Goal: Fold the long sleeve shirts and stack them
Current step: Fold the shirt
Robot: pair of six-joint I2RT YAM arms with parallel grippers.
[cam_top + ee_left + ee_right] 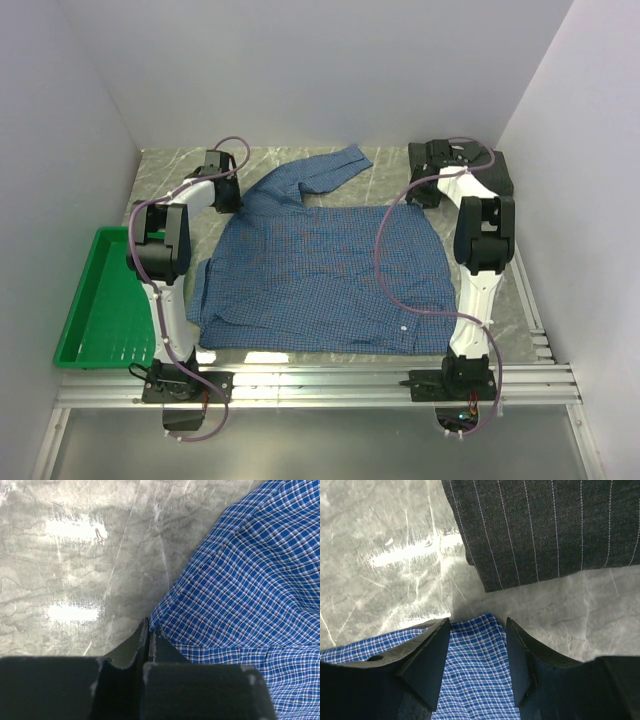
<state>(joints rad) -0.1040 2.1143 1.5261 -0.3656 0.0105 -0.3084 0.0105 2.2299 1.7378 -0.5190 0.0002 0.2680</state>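
Fold beginning on blue fine-checked cloth shirt [320, 270]: left gripper [149, 630] shut at its edge, catch unclear; right gripper [477, 624] open astride a corner, must pinch before lifting.

table [75, 580] bare far left, blue shirt [320, 280] mid, dark shirt [545, 530] probably far-right

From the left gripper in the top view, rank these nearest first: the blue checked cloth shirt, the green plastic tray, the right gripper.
1. Blue checked cloth shirt: its far-left edge lies right at the left gripper.
2. Green plastic tray: on the table's left side, nearer the arm bases.
3. Right gripper: across the shirt, at its far-right corner.
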